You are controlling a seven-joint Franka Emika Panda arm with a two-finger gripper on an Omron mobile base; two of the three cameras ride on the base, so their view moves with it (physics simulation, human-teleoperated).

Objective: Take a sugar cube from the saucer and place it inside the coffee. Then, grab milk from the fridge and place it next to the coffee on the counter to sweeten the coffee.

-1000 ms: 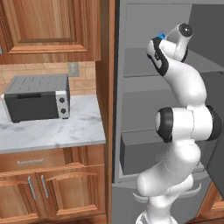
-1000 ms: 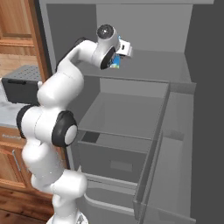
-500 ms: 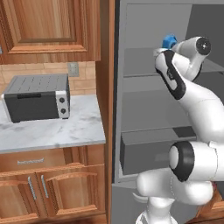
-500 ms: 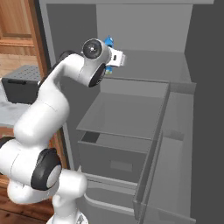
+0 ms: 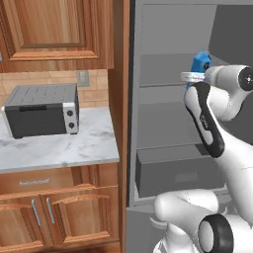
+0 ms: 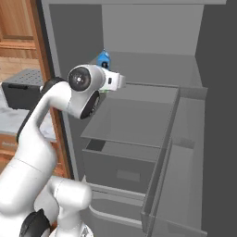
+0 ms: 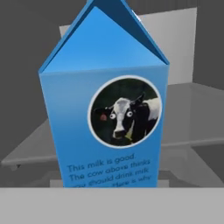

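The fridge (image 6: pixel 194 41) stands open, its upper shelf (image 6: pixel 152 62) bare, and the milk (image 7: pixel 107 105) is held upright in the gripper with open room to its right and behind it. In the hand view the carton stands directly ahead and very close. The shelf (image 6: pixel 134 115) below is bare, and the drawer (image 5: pixel 173 173) lies under it. On the tabletop (image 5: pixel 59 148), the toaster oven (image 5: pixel 42 108) takes the back, leaving a free front strip.

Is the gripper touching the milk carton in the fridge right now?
Yes. In the hand view the milk carton looms close and upright, but the fingertips are hidden. In the left base view the gripper overlaps the carton, which it holds.
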